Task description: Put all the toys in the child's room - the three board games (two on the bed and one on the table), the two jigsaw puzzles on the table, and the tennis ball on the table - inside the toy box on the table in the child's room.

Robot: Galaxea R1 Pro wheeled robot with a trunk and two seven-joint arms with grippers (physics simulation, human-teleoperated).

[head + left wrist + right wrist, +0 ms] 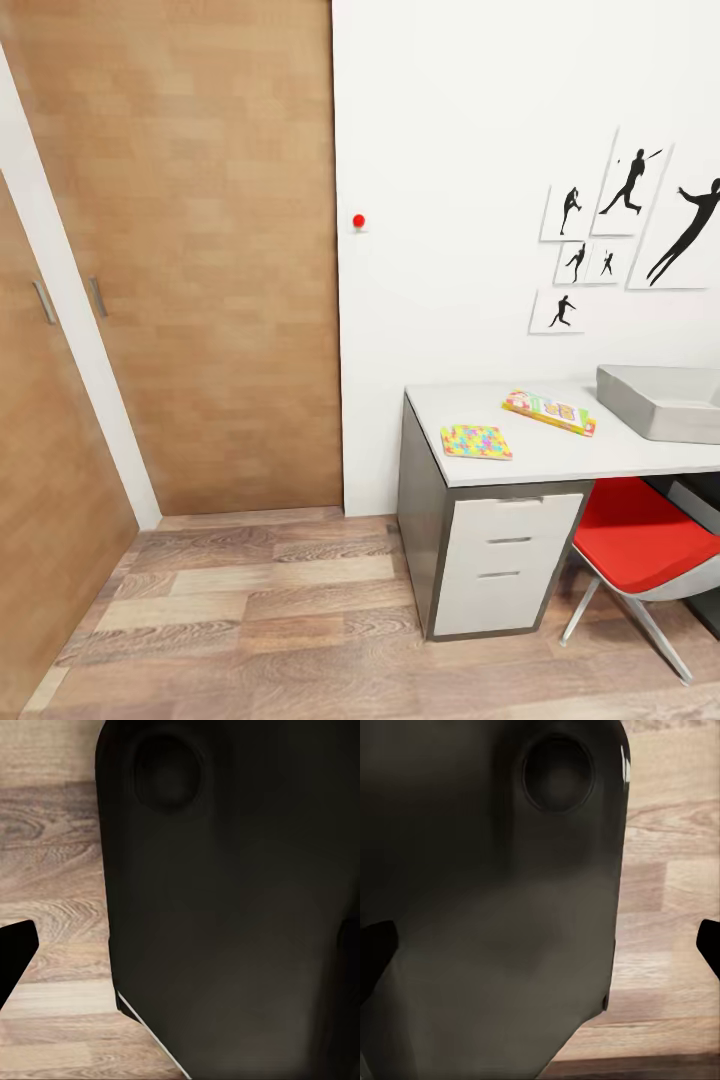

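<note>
At the right of the head view stands the white-topped table [585,458]. On its near left corner lies one flat multicoloured jigsaw puzzle [476,441]. Behind it rests a flat yellow-orange board game [550,411], close to the light grey toy box [650,414], which is cut off by the right edge. The tennis ball and the bed are out of view. My left gripper [180,960] and right gripper [540,952] hang over the wood floor beside my dark body, fingers wide apart and holding nothing.
A red chair [640,535] is tucked under the table right of the three white drawers [505,560]. Brown wardrobe doors [200,250] cover the left and back. Athlete silhouette pictures [620,230] hang on the white wall. Wood plank floor [270,610] lies before the table.
</note>
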